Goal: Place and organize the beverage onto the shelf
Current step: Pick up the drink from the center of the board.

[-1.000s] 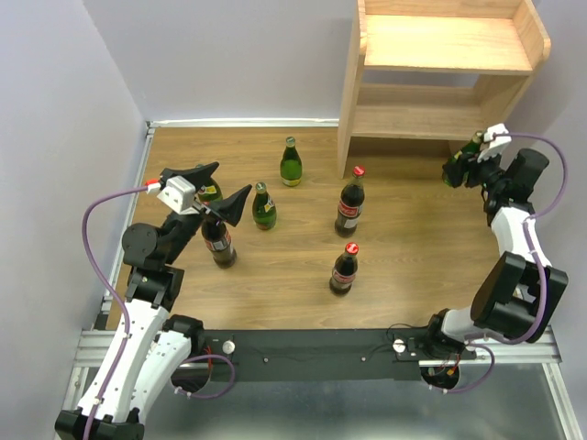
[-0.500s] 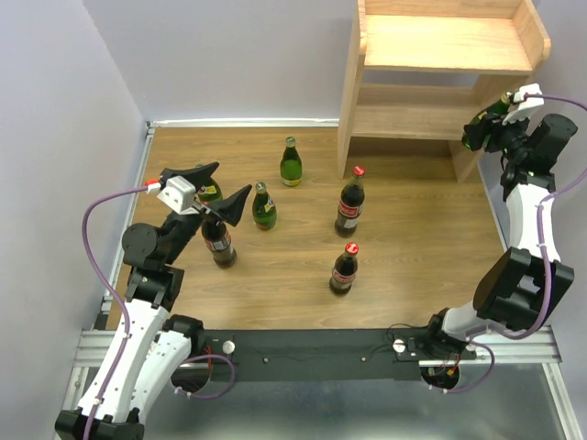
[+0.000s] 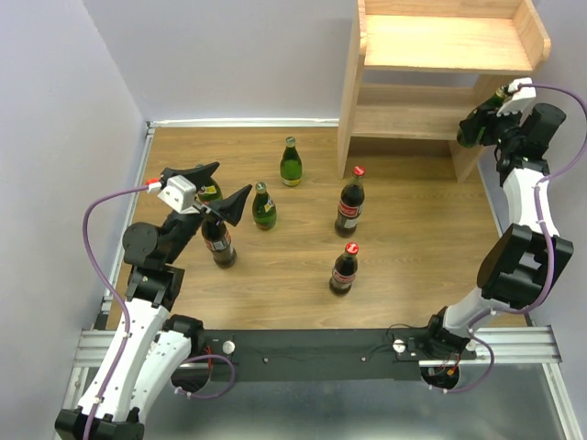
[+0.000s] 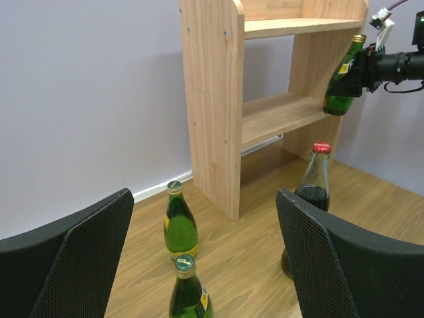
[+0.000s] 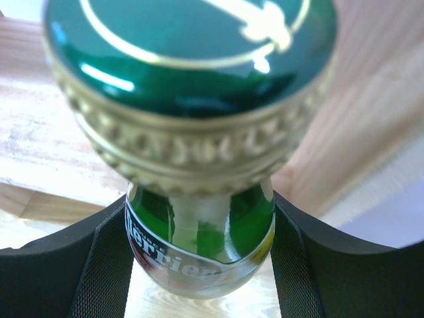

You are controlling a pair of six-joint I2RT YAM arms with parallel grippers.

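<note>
While the right pincer (image 3: 484,119) is clenched on the held green bottle (image 3: 475,126), that bottle hangs tilted in the air, clear of the tabletop (image 3: 413,238). It is just beside the right side panel of the shelf (image 3: 449,46), about level with the lower tier. Can't tell if glass touches the panel.

Left wrist view: the gold cap sits up near the top board and the base is lower, by the lower board.

Right wrist view: the cap fills the frame, and both fingers (image 5: 99,265) press on the glass below the neck label.

The left pincer (image 3: 216,189) is released, jaws spread wide, grasping nothing, hovering over the left part of the tabletop.

Six bottles stand upright on the tabletop, apart from the shelf:
- back green bottle (image 3: 291,163)
- middle green bottle (image 3: 264,207), by the left pincer's finger
- hidden green bottle (image 3: 209,192), mostly covered by that pincer
- left cola bottle (image 3: 218,243), below it
- centre cola bottle (image 3: 349,203)
- near cola bottle (image 3: 344,269), closest to the arm bases
</note>
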